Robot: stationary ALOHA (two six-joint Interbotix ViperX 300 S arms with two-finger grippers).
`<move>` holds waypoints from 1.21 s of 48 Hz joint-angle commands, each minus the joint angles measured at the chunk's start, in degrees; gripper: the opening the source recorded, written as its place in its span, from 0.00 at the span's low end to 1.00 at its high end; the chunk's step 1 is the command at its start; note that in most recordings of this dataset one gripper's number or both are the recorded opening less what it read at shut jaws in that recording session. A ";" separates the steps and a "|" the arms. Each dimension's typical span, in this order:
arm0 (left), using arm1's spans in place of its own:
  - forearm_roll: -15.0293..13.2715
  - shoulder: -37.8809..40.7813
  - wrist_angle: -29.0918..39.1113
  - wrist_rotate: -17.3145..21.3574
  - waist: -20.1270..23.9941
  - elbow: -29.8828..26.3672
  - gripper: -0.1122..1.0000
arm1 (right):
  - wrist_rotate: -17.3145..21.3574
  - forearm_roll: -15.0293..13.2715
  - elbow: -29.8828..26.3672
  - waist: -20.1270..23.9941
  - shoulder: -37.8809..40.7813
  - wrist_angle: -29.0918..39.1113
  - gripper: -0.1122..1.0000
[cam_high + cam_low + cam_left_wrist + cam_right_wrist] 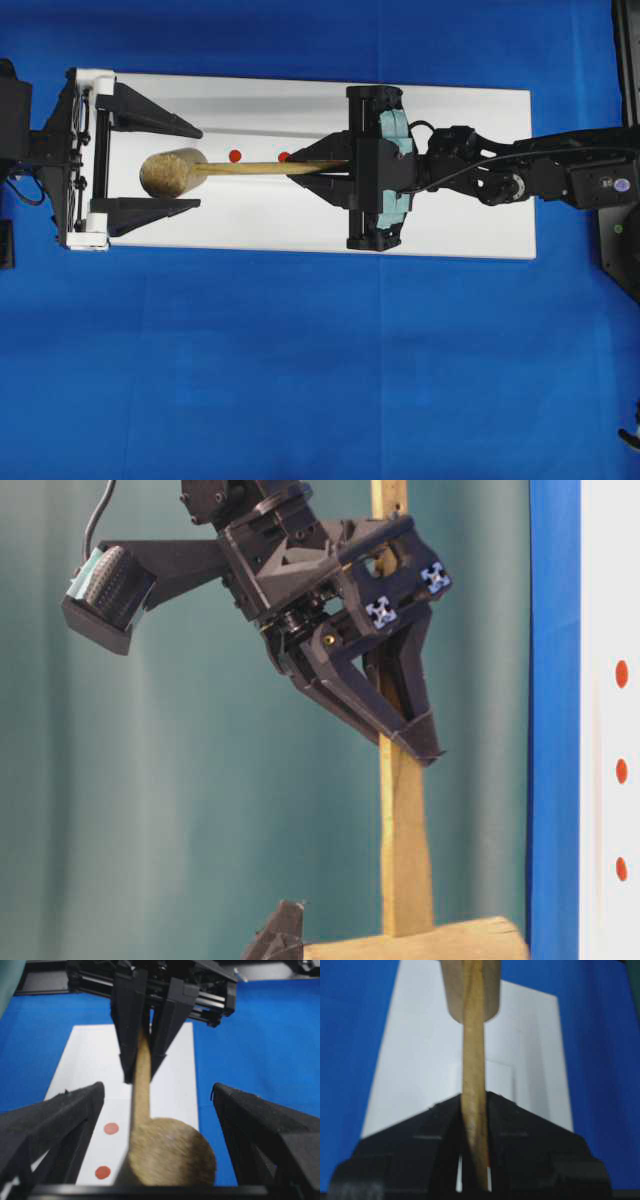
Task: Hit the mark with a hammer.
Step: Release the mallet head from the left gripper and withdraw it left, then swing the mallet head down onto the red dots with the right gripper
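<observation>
Right tool holds the hammer over the white board; left tool stands wide apart around its head.

The right tool (335,166) is clenched on the hammer (172,173) partway along its handle, the head lifted above the white board (470,225) on the blue tabletop (300,380), between the spread fingers of the released left tool (190,165), which do not appear to touch it. To strike well, I judge the right arm should aim the head at a red mark (235,155) and swing down without the handle twisting in the grip, the left tool staying clear. The overhead view shows two marks, one partly under the handle; the table-level view shows three. How high the head hangs is hard to judge.
</observation>
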 commanded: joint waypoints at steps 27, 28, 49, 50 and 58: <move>-0.09 -14.94 11.78 -0.18 0.09 4.83 0.87 | 10.20 0.18 10.02 0.00 -11.60 -1.49 0.13; -0.09 -15.56 12.39 -0.18 0.09 5.10 0.87 | 10.55 0.18 10.20 0.09 -11.87 -1.41 0.13; -0.09 -22.15 16.44 -0.18 0.09 7.65 0.87 | 12.13 0.26 9.14 0.00 -10.46 -1.67 0.13; -0.09 -22.15 16.44 -0.18 0.09 7.73 0.87 | 12.13 0.18 8.79 0.00 -10.02 -1.85 0.13; -0.09 -21.97 16.61 -0.18 0.09 7.91 0.87 | 12.13 0.18 6.24 -0.97 -7.65 -2.29 0.13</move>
